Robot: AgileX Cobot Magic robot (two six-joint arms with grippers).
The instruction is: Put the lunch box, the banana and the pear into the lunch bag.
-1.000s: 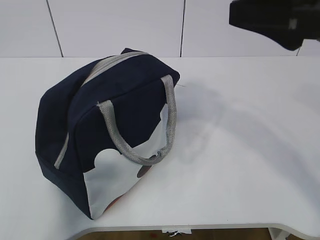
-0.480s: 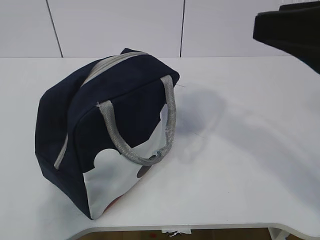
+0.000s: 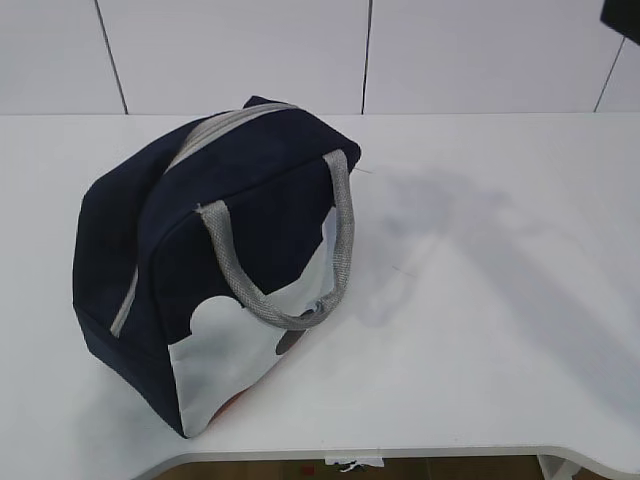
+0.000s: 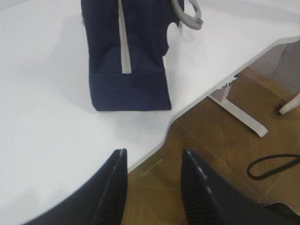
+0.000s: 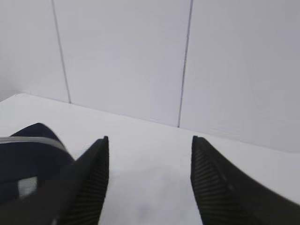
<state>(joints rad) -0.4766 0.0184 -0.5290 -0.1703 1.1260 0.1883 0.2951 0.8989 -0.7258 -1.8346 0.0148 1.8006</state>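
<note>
Navy lunch bag [image 3: 215, 260] sits zipped on the table [image 3: 500, 300] — no fruit or box visible. Right gripper [image 5: 150, 183] has moved sideways, jaws apart and empty; left gripper [image 4: 153, 187] also open and empty — packing looks finished.

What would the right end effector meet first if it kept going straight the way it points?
Probably nothing soon: the open right end effector points over bare table toward the wall. The lunch bag sits left of that line. Depth is unclear.

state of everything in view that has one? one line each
lunch bag: standing on the table, zipper looks shut, nothing touching it
near handle: flopped down over the white side patch
left gripper: jaws open, empty, at the table edge short of the bag
right gripper: jaws open, empty, raised, facing the back wall
lunch box, banana, pear: not visible
</note>
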